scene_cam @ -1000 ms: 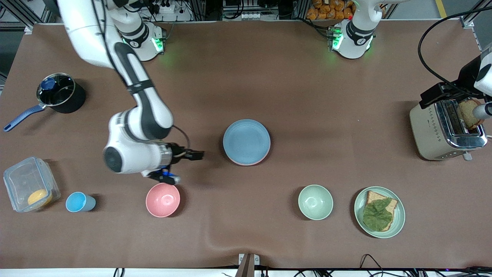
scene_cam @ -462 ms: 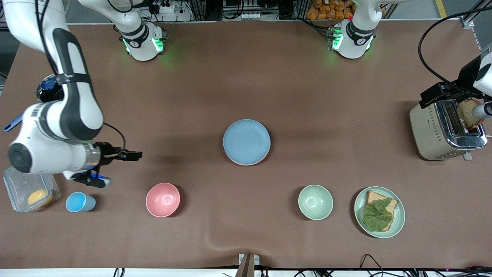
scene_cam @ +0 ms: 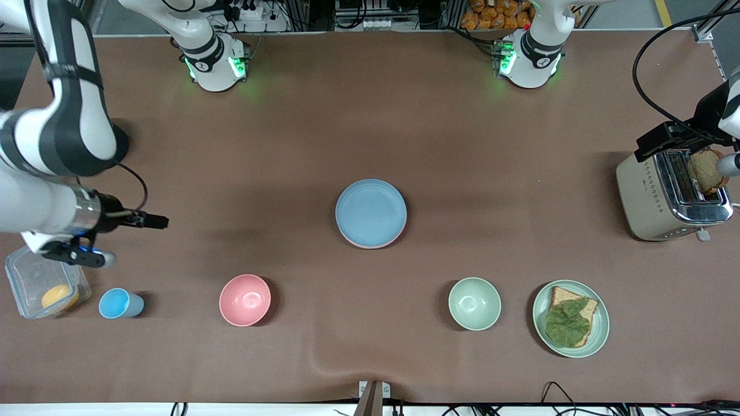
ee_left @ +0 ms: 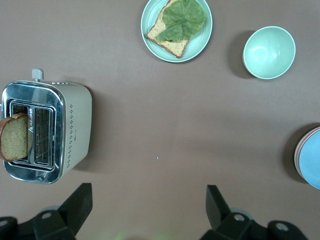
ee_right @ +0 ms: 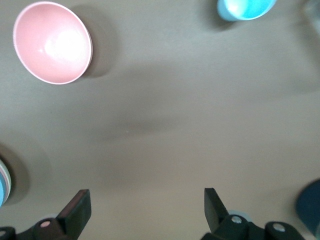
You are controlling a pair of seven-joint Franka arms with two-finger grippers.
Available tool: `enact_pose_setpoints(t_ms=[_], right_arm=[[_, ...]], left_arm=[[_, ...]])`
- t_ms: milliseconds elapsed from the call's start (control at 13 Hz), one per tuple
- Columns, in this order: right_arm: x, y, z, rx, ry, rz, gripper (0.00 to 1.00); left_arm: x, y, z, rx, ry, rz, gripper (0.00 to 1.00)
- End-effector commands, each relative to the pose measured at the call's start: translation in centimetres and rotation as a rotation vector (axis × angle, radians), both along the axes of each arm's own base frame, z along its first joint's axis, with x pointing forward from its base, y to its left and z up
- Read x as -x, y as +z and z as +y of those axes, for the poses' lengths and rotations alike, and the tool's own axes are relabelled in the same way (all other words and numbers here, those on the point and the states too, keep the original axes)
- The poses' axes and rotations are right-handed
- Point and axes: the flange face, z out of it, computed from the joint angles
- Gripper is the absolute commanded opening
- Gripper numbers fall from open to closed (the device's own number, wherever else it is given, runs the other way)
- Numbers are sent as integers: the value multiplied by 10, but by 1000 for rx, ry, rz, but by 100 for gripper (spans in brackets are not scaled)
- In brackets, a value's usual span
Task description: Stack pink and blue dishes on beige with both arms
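Since the earlier frame, the right gripper (scene_cam: 92, 254) had withdrawn toward its bench end, open and empty. We found the left gripper (ee_left: 145, 210) likewise, waiting above the toaster (scene_cam: 670, 196). Mid-bench, blue plate (scene_cam: 370, 211) lay atop pink plate (scene_cam: 370, 245); stacking judged complete.

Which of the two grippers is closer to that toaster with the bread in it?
Left. The left gripper hangs open right beside the toaster; the right gripper, also open, is over bare table at the right arm's end, near the blue cup.
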Motion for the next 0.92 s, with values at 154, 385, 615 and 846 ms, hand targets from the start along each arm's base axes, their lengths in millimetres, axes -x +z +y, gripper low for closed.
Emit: enact_pose_setpoints(t_ms=[154,385,615,846], right_arm=[[54,96,-46,34,-20,-88,100],[68,126,-55,27,19,-97,100],[66,132,-56,24,13,-103,100],[61,137,-56,25,12,-117,100]], left_arm=[[5,7,3,13,-18,-5,100],[6,9,3,14,-55,-7,100],[6,9,3,13,-76,-7,100],[6,9,2,13,-78,-5,100]])
